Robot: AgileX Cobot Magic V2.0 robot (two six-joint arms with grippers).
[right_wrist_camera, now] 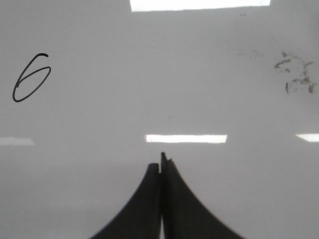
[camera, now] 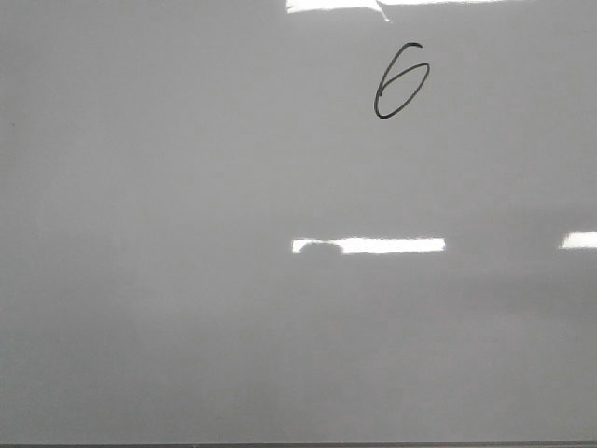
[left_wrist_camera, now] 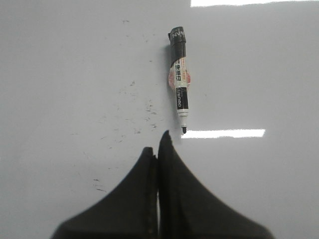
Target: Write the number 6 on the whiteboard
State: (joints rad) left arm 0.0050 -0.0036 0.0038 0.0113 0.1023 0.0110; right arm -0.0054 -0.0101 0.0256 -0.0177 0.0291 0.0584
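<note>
The whiteboard (camera: 187,280) fills the front view, glossy grey-white with bright light reflections. A small slanted black number 6 (camera: 401,82) is drawn near its far right part; it also shows in the right wrist view (right_wrist_camera: 31,78). No gripper shows in the front view. My left gripper (left_wrist_camera: 157,144) is shut and empty above the board. A black marker (left_wrist_camera: 178,77) with a white and red label lies flat on the board just beyond its tips, nib toward the gripper. My right gripper (right_wrist_camera: 160,164) is shut and empty, apart from the 6.
Faint dark smudges mark the board in the left wrist view (left_wrist_camera: 144,107) and the right wrist view (right_wrist_camera: 294,74). A thin dark board edge (camera: 298,445) runs along the near side in the front view.
</note>
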